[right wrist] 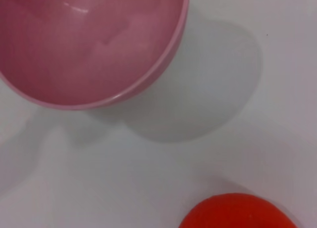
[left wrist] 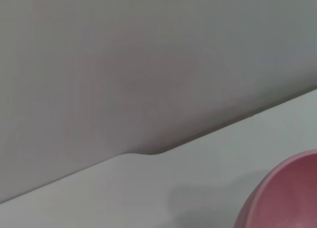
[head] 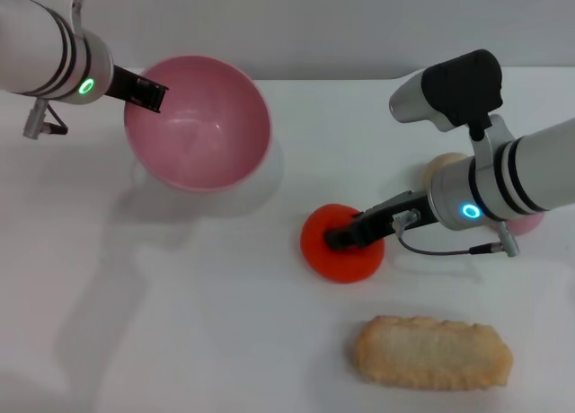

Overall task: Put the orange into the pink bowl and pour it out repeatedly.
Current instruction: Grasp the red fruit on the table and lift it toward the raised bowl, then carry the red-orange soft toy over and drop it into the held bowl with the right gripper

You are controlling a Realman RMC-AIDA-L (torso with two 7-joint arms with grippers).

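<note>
— Orange-red, that roundish soft toy fruit, the orange [head: 341, 250]; where does it sit?
— On the white table [head: 180, 323], near the middle and toward the right, well apart from the glossy pink plastic bowl [head: 202, 130]. It is outside the bowl.
— And the right gripper [head: 340, 237]?
— Its dark tip is down on top of the orange, touching it. Whether the fingers are spread or clamped on the fruit I cannot tell; they are too small and dark against it.
— The bowl itself?
— The bowl is tilted, its opening facing forward and up, with nothing inside. The left gripper [head: 148, 94] is at its rim on the left side, black fingers [head: 142, 90] pinched on the edge.
— Anything else on the table?
— A long beige bread-like toy [head: 433, 352] lies near the front, right of the orange. Behind the right arm, a beige ball [head: 442, 166] and a pink one [head: 526, 223] peek out, mostly hidden.
</note>
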